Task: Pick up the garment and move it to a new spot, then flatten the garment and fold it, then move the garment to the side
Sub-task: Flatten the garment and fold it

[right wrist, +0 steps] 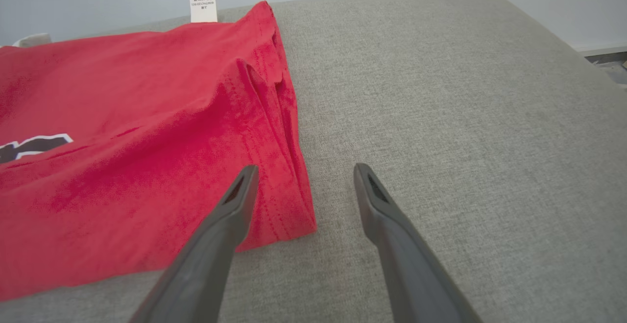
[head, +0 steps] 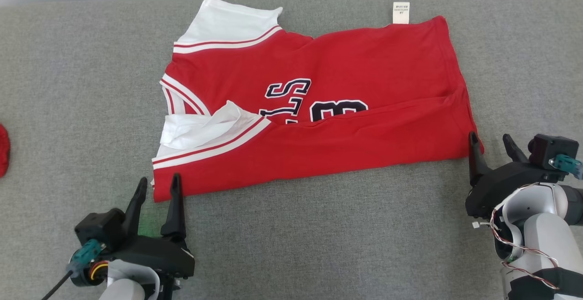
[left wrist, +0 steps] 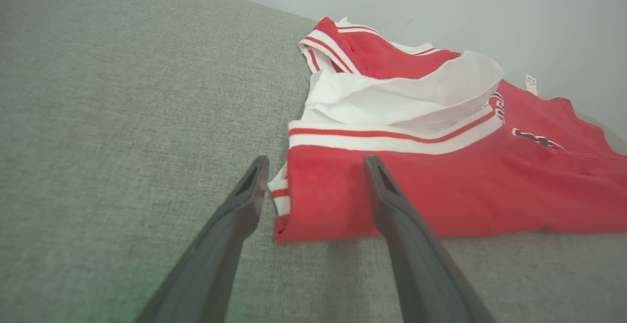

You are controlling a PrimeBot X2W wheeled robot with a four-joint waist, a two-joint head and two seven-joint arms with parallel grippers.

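Left gripper sat at 7 o'clock in the head view. Its fingers were spread wide and held nothing. One corner of the red shirt showed between them. The right gripper sat at 4 o'clock, wide and empty too, with one finger right at the shirt's other near corner. The shirt lay folded on the gray cushion, from the middle toward 12 o'clock. A white tag poked out at 1 o'clock.

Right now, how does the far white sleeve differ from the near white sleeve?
The far sleeve lies flat; the near sleeve is rumpled and folded over. The near sleeve lies close to the left gripper; the far sleeve does not. Both are white with red-striped trim.
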